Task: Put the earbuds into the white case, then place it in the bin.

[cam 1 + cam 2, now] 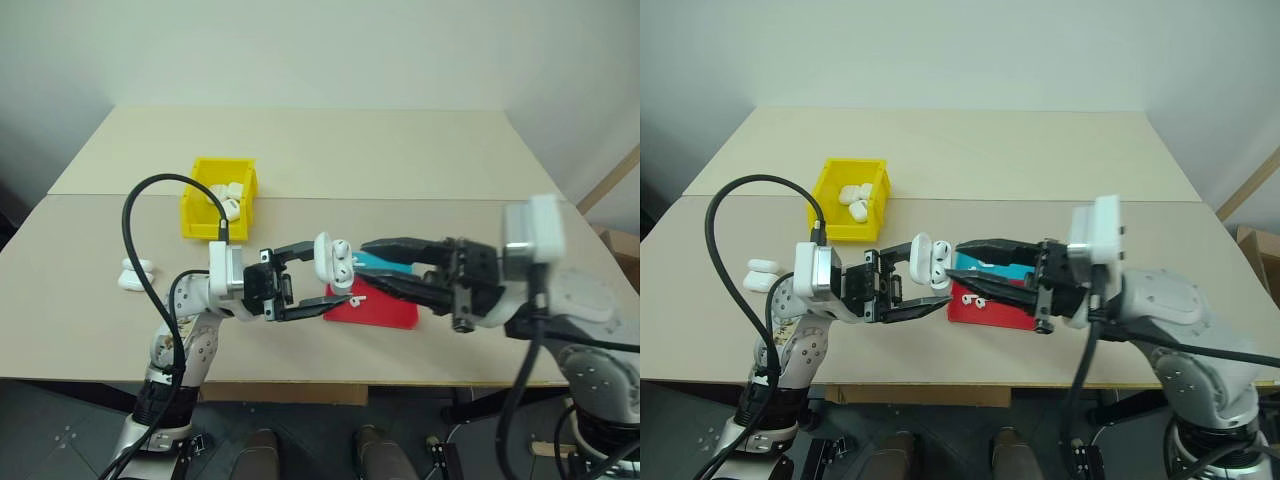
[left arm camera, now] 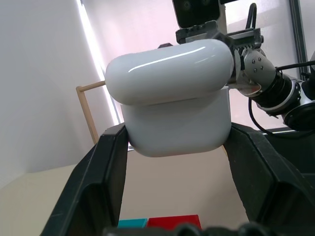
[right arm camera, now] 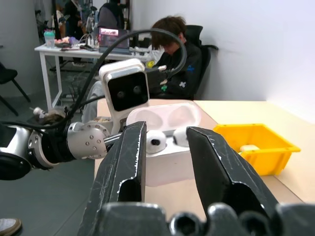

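Left gripper (image 1: 312,283) clamped on the glossy white rounded case (image 1: 333,262), lid open, two white earbuds (image 3: 157,142) seated. Right gripper (image 1: 372,266) parted, just beside the case.

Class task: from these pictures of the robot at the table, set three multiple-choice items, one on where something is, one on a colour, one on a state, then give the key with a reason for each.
1. Where is the open case?
A. in the bin
B. in the left gripper
C. on the tray

2. What colour is the bin?
A. yellow
B. green
C. black

3. How is the held case's lid?
A. shut
C. missing
B. flipped open

Key:
1 B: the left gripper clamps the case above the table.
2 A: the bin holding other cases is bright yellow.
3 B: the right wrist view shows the lid raised and two earbuds seated inside.
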Robot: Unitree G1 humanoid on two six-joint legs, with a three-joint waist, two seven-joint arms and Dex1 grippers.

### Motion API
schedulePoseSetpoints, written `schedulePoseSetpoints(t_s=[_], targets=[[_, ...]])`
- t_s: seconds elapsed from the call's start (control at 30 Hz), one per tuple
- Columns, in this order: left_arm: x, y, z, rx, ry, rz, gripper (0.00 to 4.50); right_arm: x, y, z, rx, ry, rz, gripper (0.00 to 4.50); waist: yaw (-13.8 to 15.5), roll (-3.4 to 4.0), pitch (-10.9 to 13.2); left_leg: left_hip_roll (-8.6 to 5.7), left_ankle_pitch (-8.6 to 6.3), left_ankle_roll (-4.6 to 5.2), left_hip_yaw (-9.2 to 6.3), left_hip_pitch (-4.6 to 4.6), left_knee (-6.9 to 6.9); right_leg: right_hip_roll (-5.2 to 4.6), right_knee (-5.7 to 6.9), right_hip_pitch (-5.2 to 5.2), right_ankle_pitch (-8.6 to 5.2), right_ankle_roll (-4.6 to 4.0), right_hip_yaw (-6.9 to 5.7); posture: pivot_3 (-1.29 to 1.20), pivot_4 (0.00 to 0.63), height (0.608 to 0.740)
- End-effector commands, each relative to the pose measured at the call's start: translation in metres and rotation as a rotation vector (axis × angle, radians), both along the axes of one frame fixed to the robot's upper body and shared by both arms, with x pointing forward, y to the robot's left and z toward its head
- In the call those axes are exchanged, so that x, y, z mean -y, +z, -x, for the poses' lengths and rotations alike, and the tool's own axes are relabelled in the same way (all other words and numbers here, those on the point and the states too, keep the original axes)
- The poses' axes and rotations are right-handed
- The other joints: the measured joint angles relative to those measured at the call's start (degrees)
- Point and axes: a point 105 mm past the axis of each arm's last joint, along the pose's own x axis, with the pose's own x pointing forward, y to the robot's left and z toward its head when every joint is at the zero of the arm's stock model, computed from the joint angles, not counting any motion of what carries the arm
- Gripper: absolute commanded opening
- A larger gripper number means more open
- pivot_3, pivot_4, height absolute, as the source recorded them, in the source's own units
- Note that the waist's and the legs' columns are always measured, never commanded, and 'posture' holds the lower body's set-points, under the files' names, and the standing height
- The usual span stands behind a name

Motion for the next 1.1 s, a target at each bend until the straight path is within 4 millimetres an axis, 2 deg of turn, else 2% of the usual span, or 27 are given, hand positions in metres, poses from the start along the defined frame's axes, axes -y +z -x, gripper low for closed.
schedulePoseSetpoints(t_s=[0.03,0.1,0.13,0.2,0.3,0.5,0.67,0.87,1.1], targets=[[0.000,0.005,-0.002,0.021,0.015,0.007,2.72,0.010,0.020,0.002,0.041,0.009,0.005,1.73,-0.12,0.00,0.00,0.00,0.00,0.00,0.01,0.01,0.00,0.00,0.00,0.00,0.00,0.00,0.01,0.00,0.150,0.740],[0.000,0.002,-0.005,0.013,0.020,-0.012,2.72,0.009,0.026,-0.001,0.071,0.022,0.066,1.73,-0.18,0.01,0.00,0.01,0.00,0.00,0.01,0.03,0.00,0.02,0.01,0.01,0.00,0.00,0.02,0.00,0.150,0.740],[0.001,0.002,-0.007,0.009,0.023,-0.021,2.72,0.008,0.031,-0.004,0.077,0.028,0.095,1.55,-0.25,0.01,0.00,0.00,0.00,0.01,0.02,0.04,0.00,0.02,0.03,0.01,0.00,0.00,0.03,0.00,0.150,0.740],[0.002,0.000,-0.011,0.003,0.037,-0.039,2.72,0.003,0.040,-0.012,0.086,0.026,0.145,1.12,-0.33,0.01,0.00,0.01,0.01,0.01,0.03,0.05,0.00,0.03,0.03,-0.01,0.00,-0.01,0.03,0.00,0.150,0.740],[0.004,-0.003,-0.019,0.002,0.067,-0.073,2.72,-0.005,0.051,-0.019,0.097,0.050,0.230,0.06,-0.18,0.01,0.00,0.02,0.00,0.01,0.02,0.03,0.00,0.03,0.01,-0.03,0.01,-0.01,0.03,0.00,0.150,0.740],[0.006,-0.011,-0.034,0.015,0.134,-0.184,2.72,-0.030,0.061,-0.042,0.107,-0.013,0.464,0.02,-0.14,0.03,0.01,0.01,0.00,0.01,0.02,-0.10,-0.01,-0.01,-0.01,-0.17,0.01,-0.02,0.01,0.00,0.150,0.740],[0.007,-0.013,-0.039,0.038,0.152,-0.249,2.72,-0.045,0.071,-0.050,0.171,-0.044,0.599,0.02,-0.12,0.04,0.01,0.00,0.00,0.01,0.02,-0.15,-0.01,-0.02,-0.01,-0.21,0.01,-0.02,-0.01,0.00,0.150,0.740],[0.007,-0.012,-0.040,0.073,0.152,-0.287,2.72,-0.048,0.054,-0.053,0.288,-0.014,0.825,0.02,-0.02,0.05,0.02,0.00,0.00,0.01,0.01,-0.17,0.01,-0.04,-0.02,-0.21,0.01,-0.01,-0.04,0.00,0.150,0.740],[0.009,-0.011,-0.041,0.088,0.155,-0.284,2.72,-0.056,0.039,-0.051,0.354,0.068,0.913,0.02,-0.20,0.05,0.02,0.01,0.00,0.01,0.02,-0.14,0.03,-0.04,0.07,-0.23,0.01,-0.02,-0.03,0.00,0.150,0.740]])
